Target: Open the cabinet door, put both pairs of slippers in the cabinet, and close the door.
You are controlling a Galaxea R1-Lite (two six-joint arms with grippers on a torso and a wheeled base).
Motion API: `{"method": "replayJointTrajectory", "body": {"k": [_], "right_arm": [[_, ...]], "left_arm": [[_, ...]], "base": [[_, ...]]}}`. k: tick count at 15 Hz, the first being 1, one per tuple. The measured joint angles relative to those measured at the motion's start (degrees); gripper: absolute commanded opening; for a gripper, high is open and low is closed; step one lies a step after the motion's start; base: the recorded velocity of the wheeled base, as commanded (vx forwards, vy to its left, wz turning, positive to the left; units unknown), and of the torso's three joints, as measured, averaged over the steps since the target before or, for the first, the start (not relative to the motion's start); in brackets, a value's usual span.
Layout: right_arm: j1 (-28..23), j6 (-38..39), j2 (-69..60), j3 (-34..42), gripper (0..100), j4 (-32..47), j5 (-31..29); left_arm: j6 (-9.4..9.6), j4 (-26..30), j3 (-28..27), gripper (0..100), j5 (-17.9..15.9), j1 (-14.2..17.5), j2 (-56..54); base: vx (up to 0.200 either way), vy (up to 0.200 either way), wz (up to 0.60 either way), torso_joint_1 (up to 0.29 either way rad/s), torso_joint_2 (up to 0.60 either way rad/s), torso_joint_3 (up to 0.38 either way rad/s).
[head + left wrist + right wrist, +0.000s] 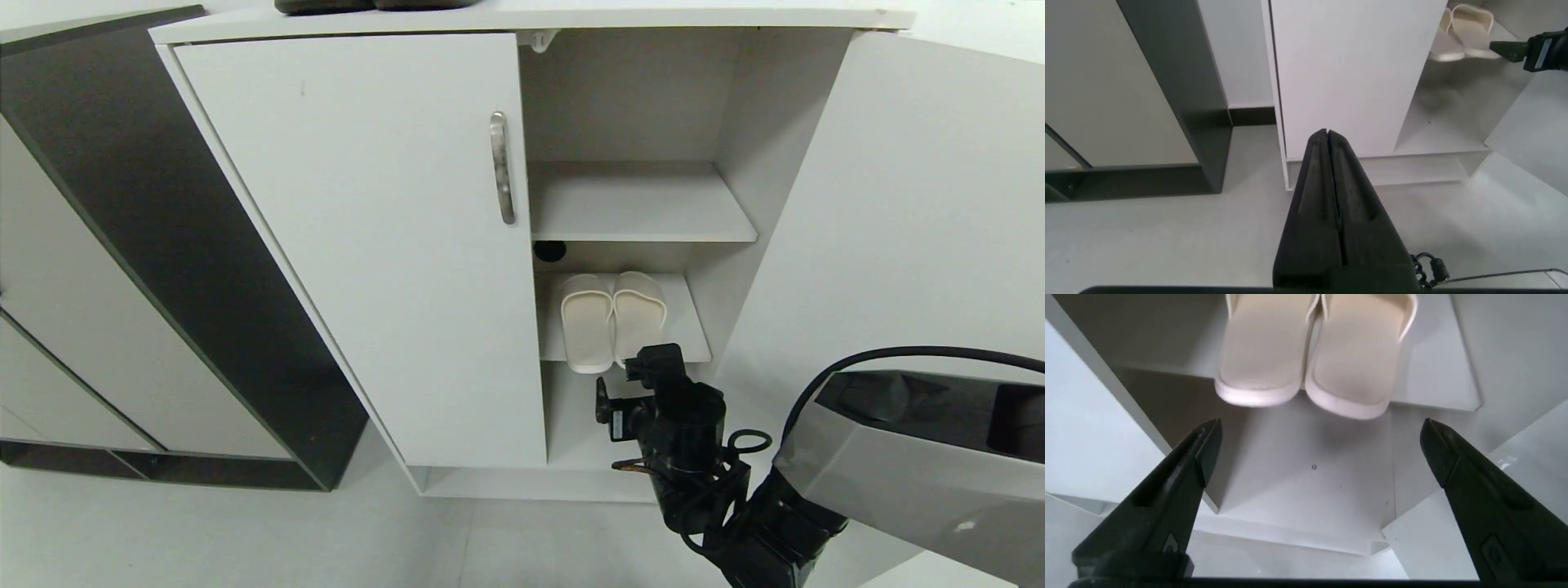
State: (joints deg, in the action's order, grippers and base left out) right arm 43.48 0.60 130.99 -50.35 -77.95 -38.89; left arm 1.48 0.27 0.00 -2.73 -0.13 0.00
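A white cabinet (pixel 522 16) stands with its right door (pixel 906 212) swung open and its left door (pixel 359 245) shut. A cream pair of slippers (pixel 612 317) lies side by side on the lower shelf (pixel 690 339), heels toward me. My right gripper (pixel 641 384) is open just in front of that shelf, below the slippers (pixel 1315 343), with nothing between its fingers (pixel 1167 498). Dark slipper-like shapes (pixel 371 4) lie on the cabinet top, mostly cut off. My left gripper (pixel 1327 140) is shut and empty, low over the floor before the shut door (pixel 1347 65).
A dark-framed white unit (pixel 171 245) stands to the left of the cabinet. The shut door has a metal handle (pixel 502 167). An upper shelf (pixel 641 204) sits above the slippers. The open door stands close on the right of my right arm. Pale floor (pixel 286 539) lies in front.
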Motion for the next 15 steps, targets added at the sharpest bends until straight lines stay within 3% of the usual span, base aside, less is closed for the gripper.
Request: {"method": "replayJointTrajectory", "body": {"k": [7,15], "right_arm": [[-0.7,-0.4,0.0,-0.6,100,0.2,-0.2],[-1.5,-1.0,1.0,-0.1,100,-0.4,-0.2]], "left_arm": [[-0.04,0.0,0.0,0,0.0,0.0,0.0],[-0.06,0.0,0.0,0,0.0,0.0,0.0]], "base": [[0.000,0.000,0.00,0.001,0.00,0.190],[0.000,0.000,0.00,0.000,0.00,0.006]]}}
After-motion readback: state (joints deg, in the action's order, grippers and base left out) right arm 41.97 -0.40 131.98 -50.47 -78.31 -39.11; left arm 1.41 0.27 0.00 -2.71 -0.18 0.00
